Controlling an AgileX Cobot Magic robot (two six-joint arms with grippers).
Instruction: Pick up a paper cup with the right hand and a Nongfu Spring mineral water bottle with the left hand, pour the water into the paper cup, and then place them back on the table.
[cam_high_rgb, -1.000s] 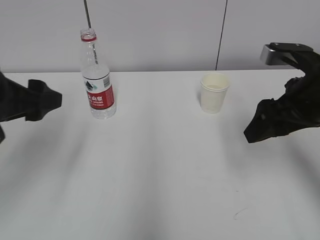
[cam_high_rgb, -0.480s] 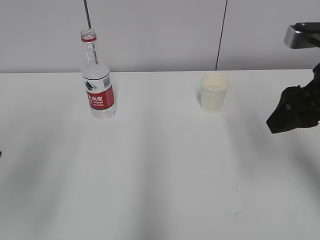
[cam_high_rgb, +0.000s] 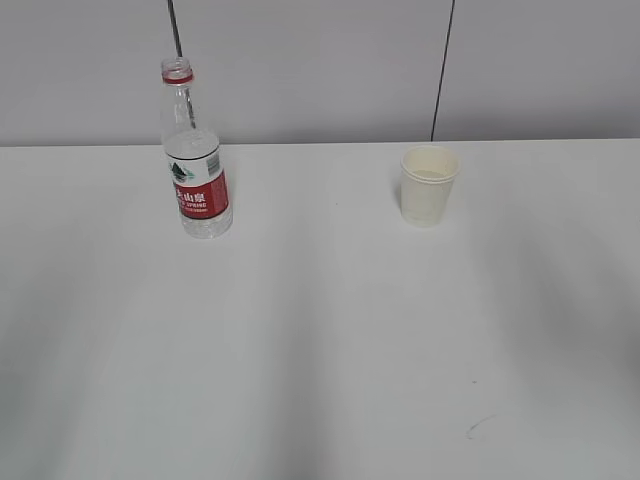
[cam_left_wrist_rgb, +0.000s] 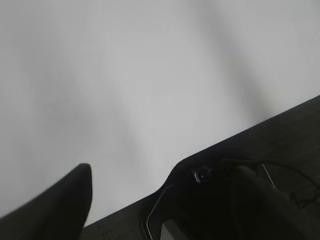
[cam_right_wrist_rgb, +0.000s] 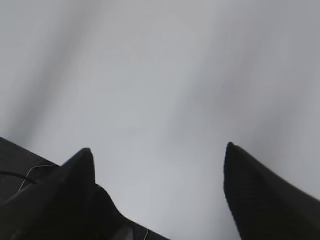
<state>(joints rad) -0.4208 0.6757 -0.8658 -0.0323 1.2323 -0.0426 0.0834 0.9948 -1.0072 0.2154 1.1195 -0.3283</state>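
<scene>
While both arms sit outside the exterior view, the right wrist view shows the right hand's black gripper (cam_right_wrist_rgb: 157, 162) spread wide, two dark fingers rising from the lower corners over bare white table (cam_right_wrist_rgb: 165, 75) with nothing between them. Only one dark finger (cam_left_wrist_rgb: 60, 200) of the left hand's gripper shows, at lower left of the left wrist view; whether it is open cannot be told. Blurred dark shapes beyond the table edge fill the lower right. The tall clear plastic bottle with red-and-white label (cam_high_rgb: 195, 160) stands upright at upper left, uncapped. The small cream-white paper cup (cam_high_rgb: 428, 185) stands upright at upper right, well apart.
</scene>
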